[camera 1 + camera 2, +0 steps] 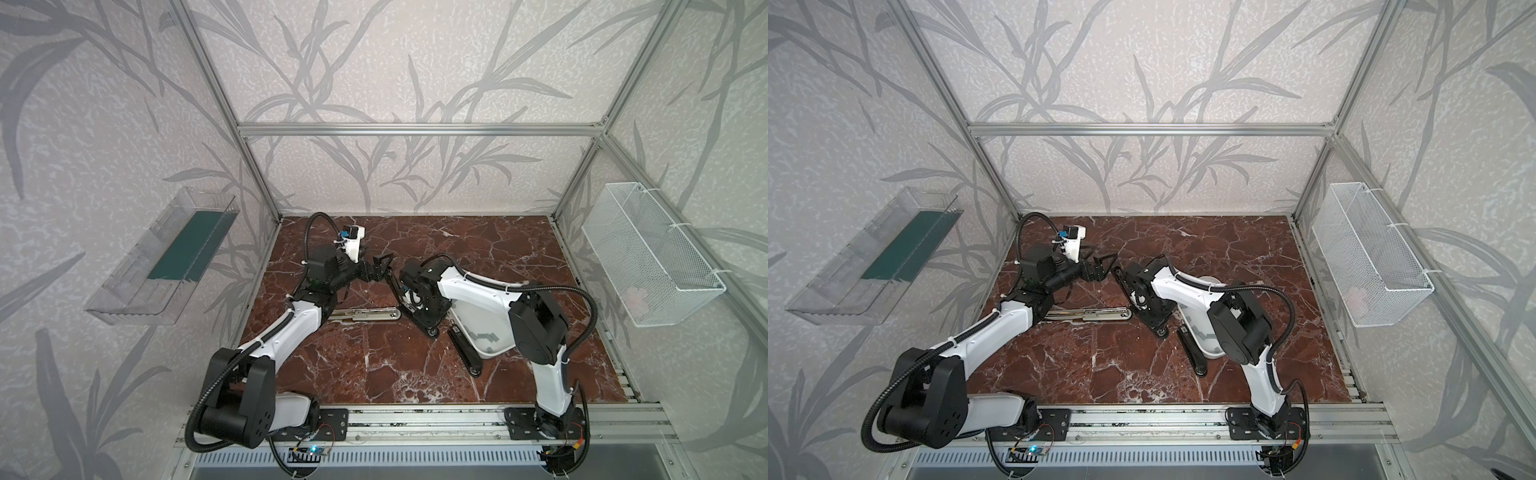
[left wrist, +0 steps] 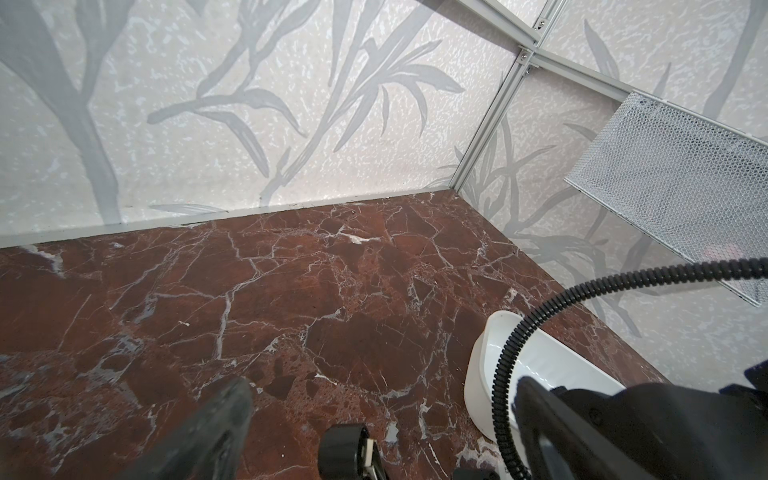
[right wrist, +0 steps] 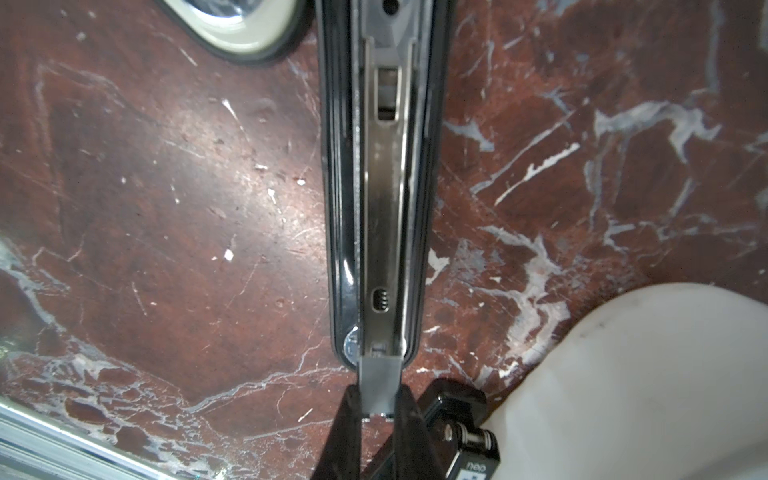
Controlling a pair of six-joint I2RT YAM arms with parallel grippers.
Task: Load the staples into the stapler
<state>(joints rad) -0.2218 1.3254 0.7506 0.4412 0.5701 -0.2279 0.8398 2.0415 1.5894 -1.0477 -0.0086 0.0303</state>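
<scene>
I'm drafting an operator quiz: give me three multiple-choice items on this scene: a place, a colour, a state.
1. The white tray stands: A) on the table, by the right arm; B) in a wire basket; C) on a wall shelf.
2. The table is: A) green; B) red-brown marbled; C) white.
3. The right gripper is: A) open; B) out of view; C) shut on a staple strip.
A, seen in both top views; B, veined red-brown surface; C, strip pinched at the stapler's end.
</scene>
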